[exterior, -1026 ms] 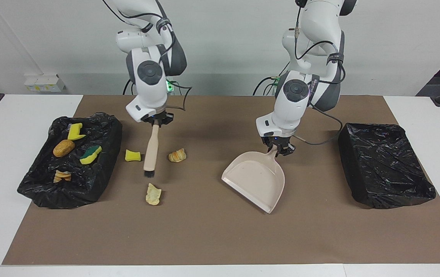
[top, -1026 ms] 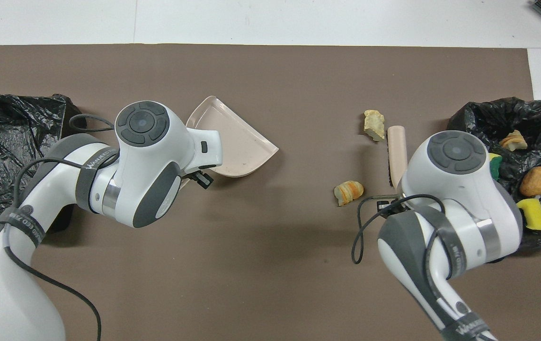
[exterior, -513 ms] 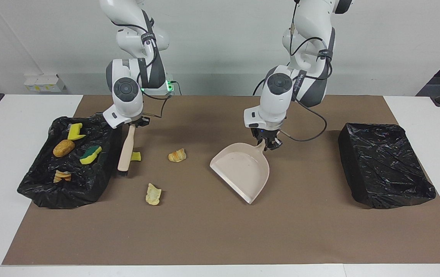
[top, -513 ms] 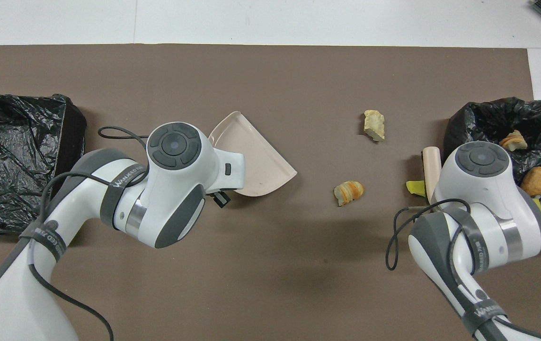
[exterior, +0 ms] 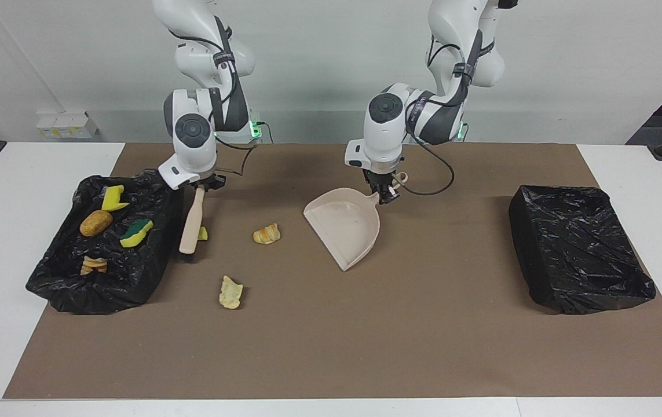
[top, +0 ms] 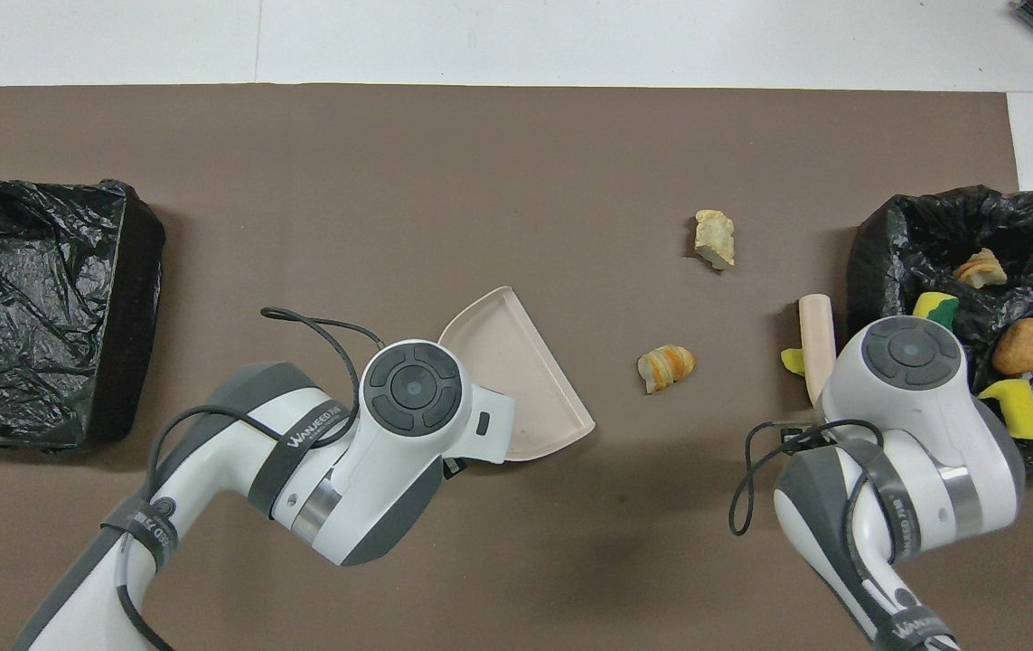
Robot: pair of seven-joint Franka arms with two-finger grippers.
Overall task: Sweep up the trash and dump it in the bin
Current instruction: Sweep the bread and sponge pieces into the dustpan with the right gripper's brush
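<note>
With the right end effector [exterior: 202, 186] clamped on the brush [exterior: 190, 223] and the left end effector [exterior: 386, 194] gripping the dustpan [exterior: 345, 227], sweep the yellow sponge chunk [exterior: 203, 233] gently toward the pan's lowered lip.

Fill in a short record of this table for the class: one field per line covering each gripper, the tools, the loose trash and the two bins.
Left gripper: shut on dustpan handle
Right gripper: shut on brush handle
Dustpan: beige, no trash in it
Brush: bristles down at the mat, beside the filled bin
Loose trash: yellow sponge chunk against the brush; striped bread lump; pale lump
Filled bin: black-lined, four pieces inside, right arm's end
Other bin: black-lined, no trash seen in it, left arm's end
</note>
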